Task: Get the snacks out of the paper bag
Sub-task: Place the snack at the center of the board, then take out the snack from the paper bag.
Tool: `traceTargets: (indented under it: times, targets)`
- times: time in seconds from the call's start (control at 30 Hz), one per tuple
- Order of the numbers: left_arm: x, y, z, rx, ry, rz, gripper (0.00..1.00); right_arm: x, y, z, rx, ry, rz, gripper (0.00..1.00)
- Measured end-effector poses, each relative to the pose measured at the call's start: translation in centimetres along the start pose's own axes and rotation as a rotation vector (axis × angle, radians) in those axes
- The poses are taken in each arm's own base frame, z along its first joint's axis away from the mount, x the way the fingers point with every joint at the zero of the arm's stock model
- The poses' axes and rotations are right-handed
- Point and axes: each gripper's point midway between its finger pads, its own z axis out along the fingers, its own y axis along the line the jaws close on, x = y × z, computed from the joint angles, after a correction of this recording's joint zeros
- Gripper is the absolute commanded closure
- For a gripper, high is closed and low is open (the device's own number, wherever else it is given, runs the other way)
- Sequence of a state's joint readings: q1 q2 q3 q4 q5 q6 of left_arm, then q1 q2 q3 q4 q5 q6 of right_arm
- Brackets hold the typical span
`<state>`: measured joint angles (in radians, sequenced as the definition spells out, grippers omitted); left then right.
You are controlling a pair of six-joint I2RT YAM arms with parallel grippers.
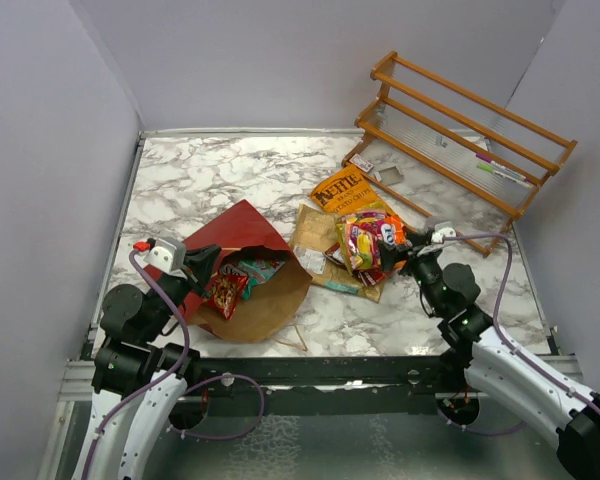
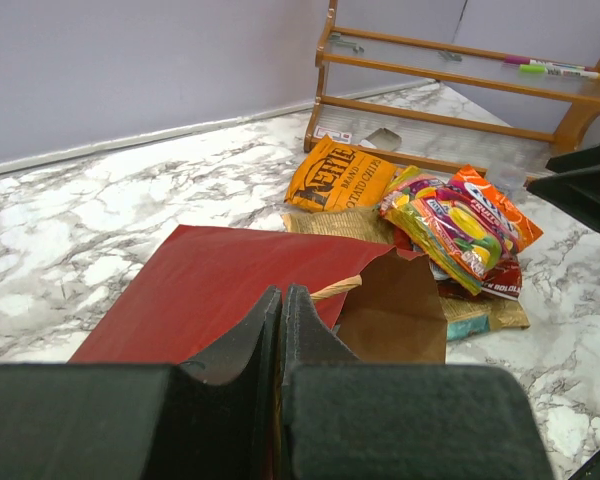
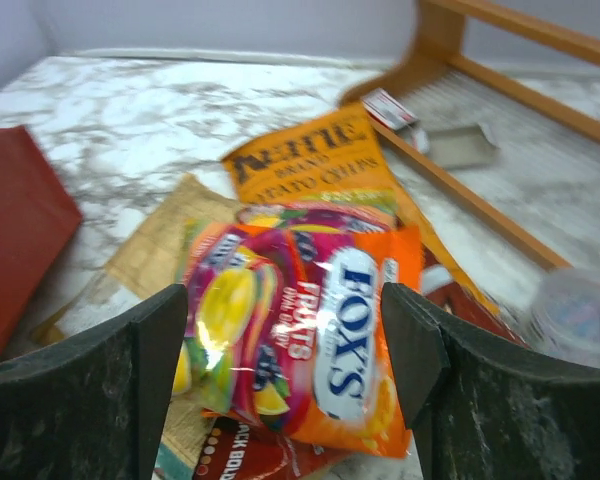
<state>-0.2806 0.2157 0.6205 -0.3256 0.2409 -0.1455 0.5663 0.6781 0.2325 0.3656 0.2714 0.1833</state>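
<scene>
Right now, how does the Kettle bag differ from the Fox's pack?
The Kettle bag is plain orange with dark lettering; the Fox's pack is multicoloured. The Kettle bag lies flat at the pile's far edge; the Fox's pack tops the pile, in front of the open right gripper. Both are outside the paper bag.

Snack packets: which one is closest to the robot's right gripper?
The shiny orange-and-pink Fox's fruit candy packet, topping the pile; the orange Kettle chip bag lies farther back.

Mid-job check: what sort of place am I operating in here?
Most likely a staged robot test cell, not a home: plain grey partition walls box in a marble-pattern table, with a wooden rack as a prop.
</scene>
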Motion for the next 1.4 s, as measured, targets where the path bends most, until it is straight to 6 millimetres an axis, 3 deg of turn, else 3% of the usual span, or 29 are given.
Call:
traceTargets:
  times: [0.13,0.33,0.5,0.6,0.7,0.77,0.9,1.1,1.4]
  targets:
    - [0.0,0.0,0.0,0.000,0.000,0.000,1.00,-1.2,3.0,-0.7,-0.195,-0.069,-0.072,0.20]
    - [0.0,0.0,0.0,-0.001,0.000,0.000,1.00,-2.1,10.3,-2.5,-0.648,-0.154,-0.236,0.20]
    - [0.0,0.1,0.0,-0.004,-0.001,0.000,1.00,-0.3,16.3,-4.9,-0.993,-0.156,-0.334,0.19]
    - [0.0,0.1,0.0,-0.005,0.000,0.000,1.00,0.8,21.2,-7.2,-1.182,-0.189,-0.458,0.19]
    - [0.0,0.1,0.0,-0.005,0.000,0.000,1.00,1.4,25.3,-8.8,-1.309,-0.240,-0.572,0.19]
    - [0.0,0.1,0.0,-0.005,0.000,0.000,1.00,1.8,26.9,-9.0,-1.349,-0.270,-0.635,0.19]
    - [0.0,0.1,0.0,-0.007,-0.001,0.000,1.00,3.3,29.6,-8.7,-1.409,-0.308,-0.765,0.24]
    - [0.0,0.3,0.0,-0.013,-0.001,0.001,1.00,5.4,33.8,-5.8,-1.383,-0.317,-0.950,0.35]
    - [0.0,0.3,0.0,-0.016,-0.001,0.001,1.00,9.6,36.4,-2.1,-1.378,-0.273,-1.173,0.47]
